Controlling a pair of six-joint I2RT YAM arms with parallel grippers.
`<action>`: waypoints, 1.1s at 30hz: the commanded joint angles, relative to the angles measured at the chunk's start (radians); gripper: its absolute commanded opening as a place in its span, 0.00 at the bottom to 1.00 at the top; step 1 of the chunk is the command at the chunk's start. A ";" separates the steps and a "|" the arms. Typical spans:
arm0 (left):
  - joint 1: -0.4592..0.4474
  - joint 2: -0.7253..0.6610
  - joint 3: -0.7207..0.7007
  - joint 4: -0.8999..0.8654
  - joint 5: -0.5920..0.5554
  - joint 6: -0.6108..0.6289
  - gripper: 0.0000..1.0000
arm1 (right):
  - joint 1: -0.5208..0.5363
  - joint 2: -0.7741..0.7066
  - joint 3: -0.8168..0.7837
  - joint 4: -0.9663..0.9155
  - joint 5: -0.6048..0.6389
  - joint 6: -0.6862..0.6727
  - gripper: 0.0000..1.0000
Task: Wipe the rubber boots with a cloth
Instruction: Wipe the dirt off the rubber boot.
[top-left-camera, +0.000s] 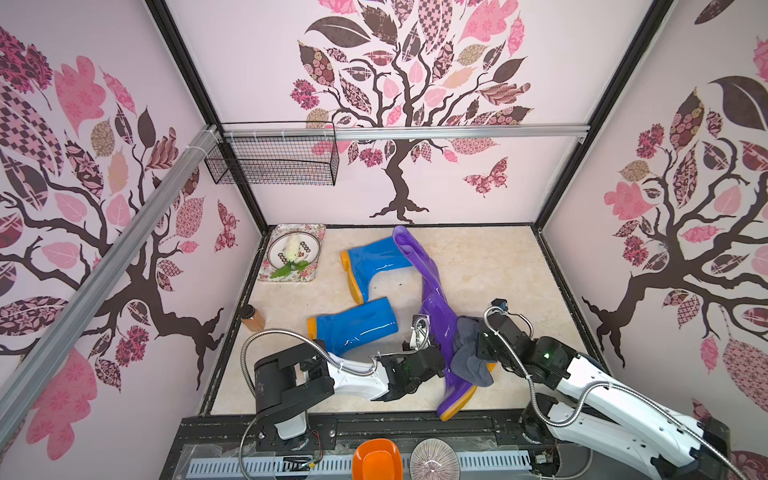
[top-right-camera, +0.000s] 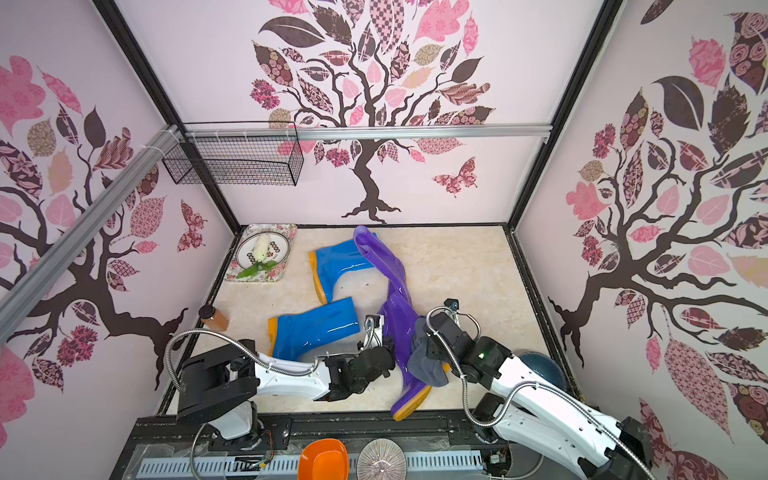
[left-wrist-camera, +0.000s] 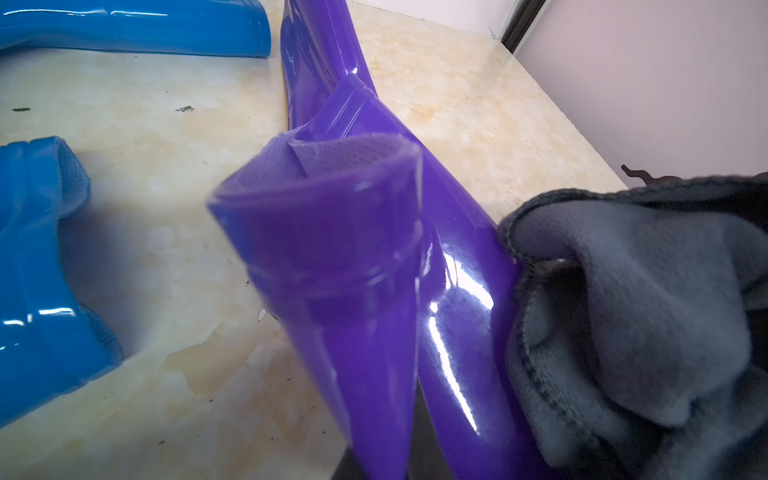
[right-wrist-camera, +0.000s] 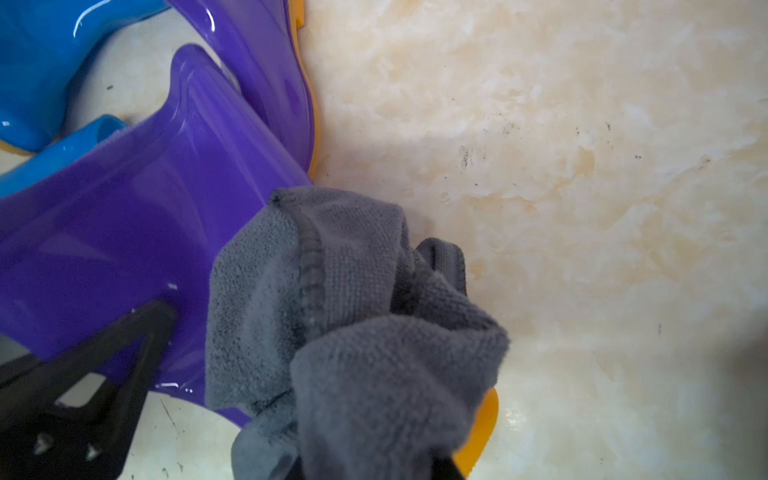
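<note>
Now clamped in left gripper (top-left-camera: 441, 362): shaft of glossy purple rubber boot (top-left-camera: 455, 390), at front of beige marbled tabletop (top-left-camera: 498, 270). Pinched in right gripper (top-left-camera: 478, 347): soft dark grey cloth (top-left-camera: 467, 355), touching same boot.

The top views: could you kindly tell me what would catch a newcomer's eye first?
Two glossy purple boots lie overlapping mid-floor, with two bright blue boots to their left. The right claw holds a bunched grey cloth against the nearer one's foot.

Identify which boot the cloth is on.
The near purple boot, foot at the front: the cloth drapes it. The far purple boot and blue boots are bare.
</note>
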 joint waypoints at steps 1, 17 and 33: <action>-0.020 -0.006 0.004 0.066 0.037 0.022 0.00 | -0.004 -0.014 0.028 0.024 -0.118 0.040 0.00; -0.018 0.002 0.034 0.072 0.047 0.035 0.00 | 0.280 -0.066 -0.116 0.068 -0.020 0.408 0.00; -0.059 -0.007 0.037 0.078 0.063 0.041 0.00 | -0.258 0.136 0.031 0.420 -0.625 -0.059 0.00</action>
